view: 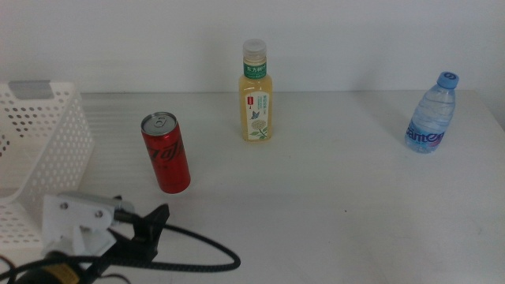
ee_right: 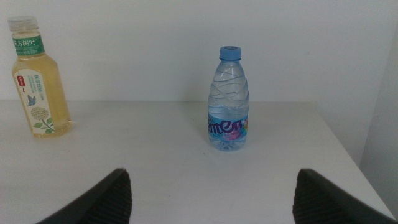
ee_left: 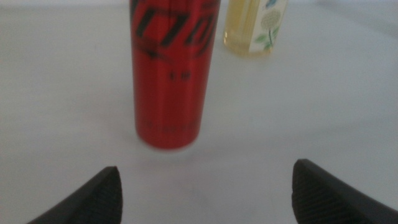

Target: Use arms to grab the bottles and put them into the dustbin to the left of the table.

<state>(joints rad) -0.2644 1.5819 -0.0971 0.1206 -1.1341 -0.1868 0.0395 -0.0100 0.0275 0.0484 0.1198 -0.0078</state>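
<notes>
White and matte, the surface (view: 331,213) runs back to a plain pale wall and carries 2 bottles and a can upright; none is in the dustbin (view: 39,150) yet, which stands at the left edge.

Nearest the camera in the middle view, the left tool (view: 154,225) sits low at the bottom left, its white housing and black cable trailing beside the dustbin. Its jaws are spread wide and hold nothing — the left wrist view shows both dark tips far apart with bare surface between them. Just beyond those tips, straight ahead and a little toward one jaw, stands the red cola can (view: 166,154). Its long axis is vertical, so a level approach from the side should bring the jaws to either flank of it. I judge this the step in hand: the left arm is by far the nearer to the can, and the opening looks ample for its slim body.

Farther back, near the middle of the surface, is the tea bottle (view: 256,95) with its white cap and green label, well apart from the can.

The right tool (ee_right: 211,199) is out of the middle view; its own camera shows its 2 jaws wide and empty, facing the blue-capped water bottle (ee_right: 228,99), which stands ahead of it near the far right of the surface — clearly that arm's nearer target.
</notes>
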